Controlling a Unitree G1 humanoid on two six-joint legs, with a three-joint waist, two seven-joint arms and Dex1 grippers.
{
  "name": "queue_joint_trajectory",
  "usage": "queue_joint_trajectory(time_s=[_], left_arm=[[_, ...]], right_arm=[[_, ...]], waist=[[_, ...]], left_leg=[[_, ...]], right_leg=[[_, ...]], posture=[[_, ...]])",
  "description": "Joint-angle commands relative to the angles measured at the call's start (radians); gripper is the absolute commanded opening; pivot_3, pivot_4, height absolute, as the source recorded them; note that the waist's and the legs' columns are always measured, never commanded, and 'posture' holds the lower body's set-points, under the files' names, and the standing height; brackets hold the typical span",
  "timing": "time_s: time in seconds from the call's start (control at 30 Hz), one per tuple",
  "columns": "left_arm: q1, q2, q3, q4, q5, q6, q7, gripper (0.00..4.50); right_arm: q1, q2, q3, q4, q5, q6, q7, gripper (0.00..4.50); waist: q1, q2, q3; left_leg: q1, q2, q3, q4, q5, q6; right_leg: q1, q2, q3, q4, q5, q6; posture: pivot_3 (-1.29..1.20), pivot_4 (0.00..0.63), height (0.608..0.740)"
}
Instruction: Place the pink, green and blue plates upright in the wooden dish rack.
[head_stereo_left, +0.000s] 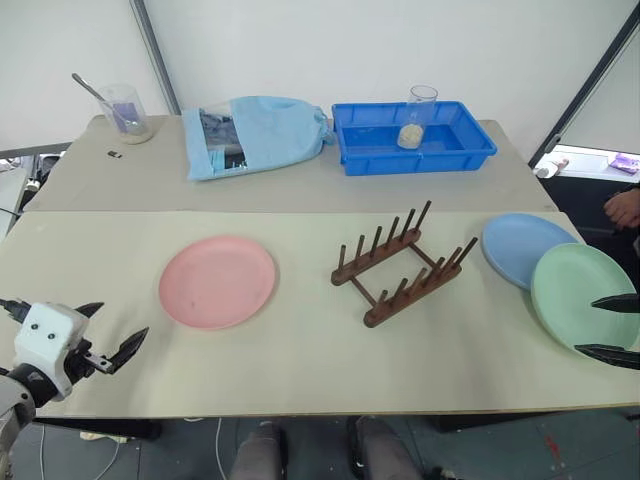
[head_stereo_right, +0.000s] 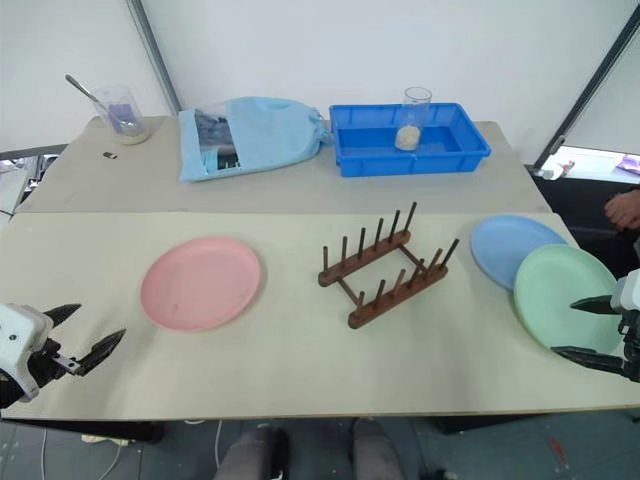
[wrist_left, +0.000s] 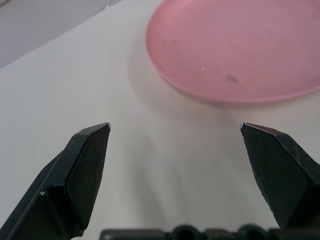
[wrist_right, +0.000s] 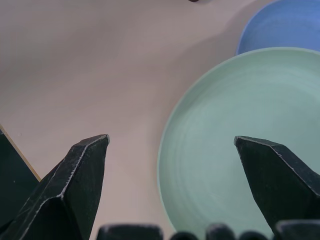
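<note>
On the beige table (head_stereo_left: 300, 350), the pink plate (head_stereo_left: 217, 281) lies up-right of the left end effector (head_stereo_left: 112, 330), the green plate (head_stereo_left: 582, 296) beside the right end effector (head_stereo_left: 612, 327); both gape wide, empty.

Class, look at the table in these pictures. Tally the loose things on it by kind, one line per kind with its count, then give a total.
Plates: 3 (pink plate, green plate, blue plate)
Wooden dish rack: 1
Blue tray: 1
Clear cups: 2 (cup in the tray, cup with a spoon)
Light blue cloth bag: 1
Total: 8
</note>
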Motion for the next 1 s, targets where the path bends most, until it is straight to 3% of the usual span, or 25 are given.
queue_joint_trajectory(time_s=[0.03,0.23,0.5,0.73,0.87,1.0], left_arm=[[0.0,0.001,0.02,-0.013,-0.004,-0.034,-0.005,4.5],[-0.041,0.021,-0.047,-0.088,-0.049,-0.03,-0.056,4.5],[-0.234,-0.027,-0.42,-0.247,-0.021,0.069,-0.005,4.5],[-0.451,-0.262,-0.811,-0.074,0.134,0.059,0.09,4.5],[-0.488,-0.36,-0.941,0.017,0.194,0.003,0.098,4.5],[-0.563,-0.468,-0.994,0.173,0.249,-0.05,0.15,4.5]], right_arm=[[0.004,-0.008,-0.029,-0.059,0.017,0.016,-0.01,4.46],[0.009,-0.009,-0.042,-0.174,0.037,0.101,-0.036,4.46],[0.047,0.014,-0.117,-0.451,0.125,0.297,-0.062,4.46],[0.107,0.071,-0.177,-0.731,0.264,0.53,-0.107,4.46],[0.136,0.086,-0.174,-0.796,0.289,0.574,-0.115,4.46],[0.13,0.107,-0.129,-0.841,0.3,0.589,-0.145,4.46]], waist=[[0.0,0.0,0.0],[0.001,0.001,0.0],[0.007,0.003,-0.002],[0.01,0.006,-0.004],[0.008,0.005,-0.004],[0.009,0.005,-0.004]], left_leg=[[0.0,0.0,0.0,0.0,0.0,0.0],[0.0,0.0,0.0,0.0,0.0,0.0],[-0.001,-0.001,0.0,0.001,0.0,0.0],[0.0,-0.003,-0.004,0.004,0.0,0.0],[0.0,-0.003,-0.004,0.004,0.0,0.0],[0.0,-0.004,-0.006,0.005,0.0,0.0]], right_leg=[[0.0,0.0,0.0,0.0,0.0,0.0],[0.0,0.0,0.0,0.0,0.0,0.0],[0.001,0.0,0.001,0.0,0.001,0.001],[0.005,0.001,0.001,0.001,0.004,0.007],[0.008,0.001,0.001,-0.002,0.003,0.006],[0.009,0.001,0.001,-0.001,0.002,0.005]], posture=[[0.0,0.15,0.74],[0.0,0.15,0.74],[0.0,0.15,0.74],[0.0,0.15,0.74],[0.0,0.15,0.74],[0.0,0.15,0.74]])
